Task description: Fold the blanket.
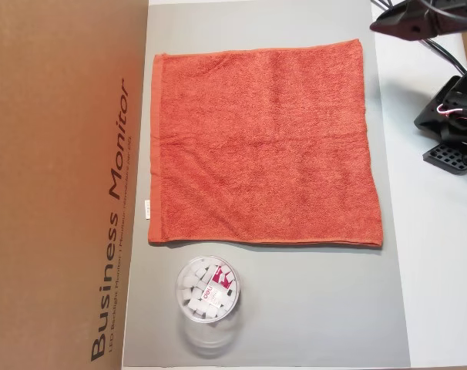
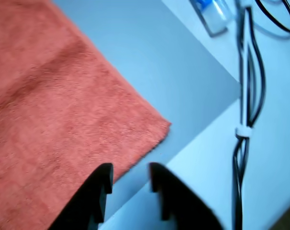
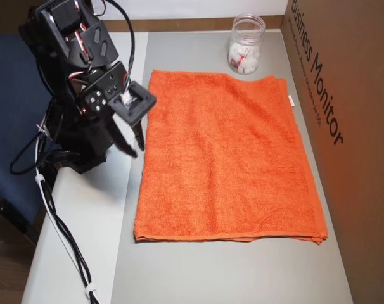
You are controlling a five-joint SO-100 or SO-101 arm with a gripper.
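Your counter (image 1: 441, 270) is white, with a grey mat (image 1: 295, 308) laid over its middle. On the mat, the blanket (image 1: 264, 142) lies flat and spread open at centre frame. Just below it, lower left of centre, stands a clear round tub (image 1: 208, 290). A cardboard box (image 1: 56, 177) fills the left side.

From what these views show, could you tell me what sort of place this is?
Probably a home or hobby robotics desk, not a factory: a gray mat on a white table, a "Business Monitor" box as a backdrop, loose cables, and a towel for practice.
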